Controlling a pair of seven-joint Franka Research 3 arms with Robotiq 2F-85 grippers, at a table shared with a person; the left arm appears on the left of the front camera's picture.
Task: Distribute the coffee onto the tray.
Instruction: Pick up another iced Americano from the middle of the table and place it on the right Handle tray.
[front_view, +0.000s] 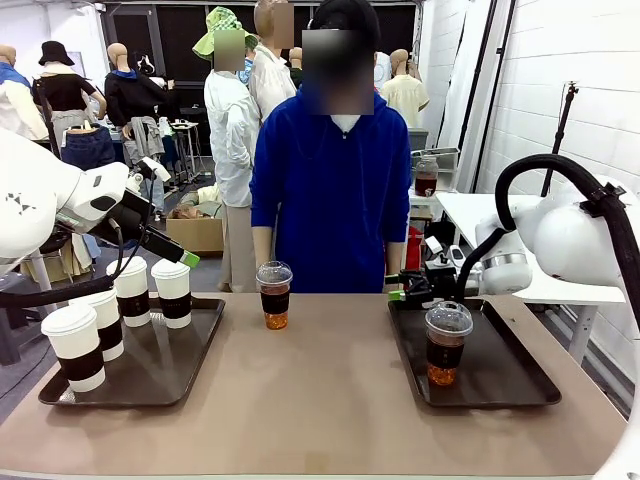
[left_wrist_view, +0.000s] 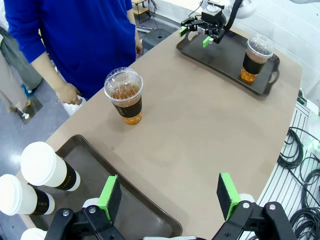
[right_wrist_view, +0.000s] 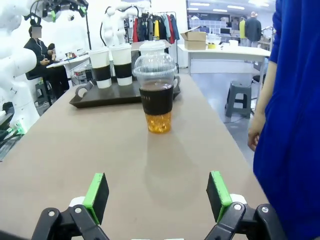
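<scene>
Four white lidded coffee cups with dark sleeves (front_view: 133, 291) stand on the left tray (front_view: 190, 350). One clear dome-lidded cup of brown coffee (front_view: 274, 293) stands on the bare table at the far edge, in front of the person. A second clear cup (front_view: 447, 343) stands on the right tray (front_view: 510, 375). My left gripper (front_view: 183, 256) hovers open over the left tray; its green pads (left_wrist_view: 110, 197) are wide apart with nothing between them. My right gripper (front_view: 395, 287) is open and empty above the right tray's far left corner, facing the middle clear cup (right_wrist_view: 156, 92) from a distance.
A person in a blue top (front_view: 330, 190) stands at the far side, one hand (right_wrist_view: 256, 132) hanging beside the table edge. The brown tabletop (front_view: 320, 400) between the trays is bare. Cables (left_wrist_view: 300, 150) lie off the table's side.
</scene>
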